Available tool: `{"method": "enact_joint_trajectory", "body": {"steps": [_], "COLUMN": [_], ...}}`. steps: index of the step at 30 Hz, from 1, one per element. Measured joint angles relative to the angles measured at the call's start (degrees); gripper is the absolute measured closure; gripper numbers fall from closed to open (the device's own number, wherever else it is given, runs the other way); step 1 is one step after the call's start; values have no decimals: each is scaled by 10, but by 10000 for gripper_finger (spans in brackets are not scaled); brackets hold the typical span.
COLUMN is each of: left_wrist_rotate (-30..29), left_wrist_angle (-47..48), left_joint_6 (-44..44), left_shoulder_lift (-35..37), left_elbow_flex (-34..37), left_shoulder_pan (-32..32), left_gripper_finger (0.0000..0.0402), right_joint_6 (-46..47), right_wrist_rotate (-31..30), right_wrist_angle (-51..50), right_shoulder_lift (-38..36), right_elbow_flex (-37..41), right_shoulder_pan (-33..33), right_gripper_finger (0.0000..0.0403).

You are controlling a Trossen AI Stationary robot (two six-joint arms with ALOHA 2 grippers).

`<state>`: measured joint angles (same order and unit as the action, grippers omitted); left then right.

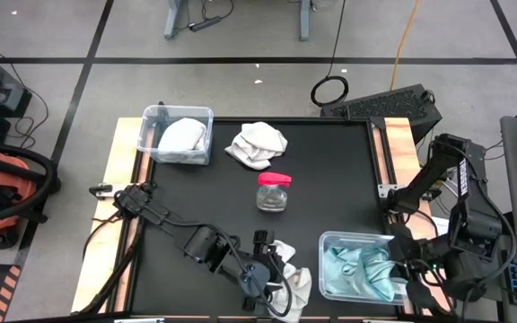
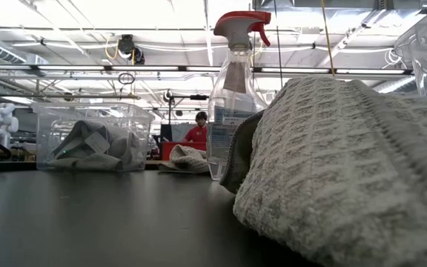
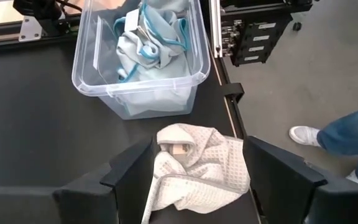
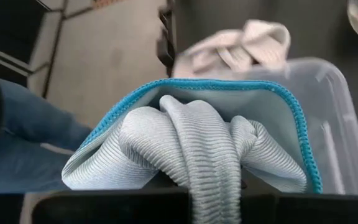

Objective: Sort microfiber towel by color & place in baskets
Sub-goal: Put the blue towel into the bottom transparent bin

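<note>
High view: white towel [image 1: 183, 136] in far bin [image 1: 153, 117], blue towels in near bin [image 1: 328, 242]. Left gripper [image 3: 194, 171] part open well above loose white towel [image 3: 197, 168]. Right gripper [image 4: 213, 193] clamped on blue towel [image 4: 191, 137]. Second white towel [image 1: 258, 144] unsorted mid-table.

A clear spray bottle with a red trigger head stands upright near the middle of the black worktop [image 1: 196, 197], apart from everything else on it. A person's blue-jeaned leg [image 3: 353, 127] and white shoe [image 3: 304, 135] show on the floor just beyond the worktop's near edge.
</note>
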<state>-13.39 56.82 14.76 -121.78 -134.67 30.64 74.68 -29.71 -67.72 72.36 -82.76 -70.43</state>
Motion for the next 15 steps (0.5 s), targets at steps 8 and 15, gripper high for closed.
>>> {"method": "enact_joint_trajectory", "body": {"steps": [8,15], "left_wrist_rotate": [0,0], "left_wrist_angle": [-1,-1], "left_joint_6": [10,14], "left_shoulder_lift": [0,0], "left_elbow_flex": [0,0], "left_shoulder_pan": [3,3], "left_gripper_finger": [151,151], "right_joint_6": [31,58], "right_wrist_rotate": [2,10], "right_wrist_angle": [-59,-100], "right_shoulder_lift": [3,29], "right_elbow_flex": [0,0], "right_shoulder_pan": [0,3], "right_gripper_finger": [399,399]}}
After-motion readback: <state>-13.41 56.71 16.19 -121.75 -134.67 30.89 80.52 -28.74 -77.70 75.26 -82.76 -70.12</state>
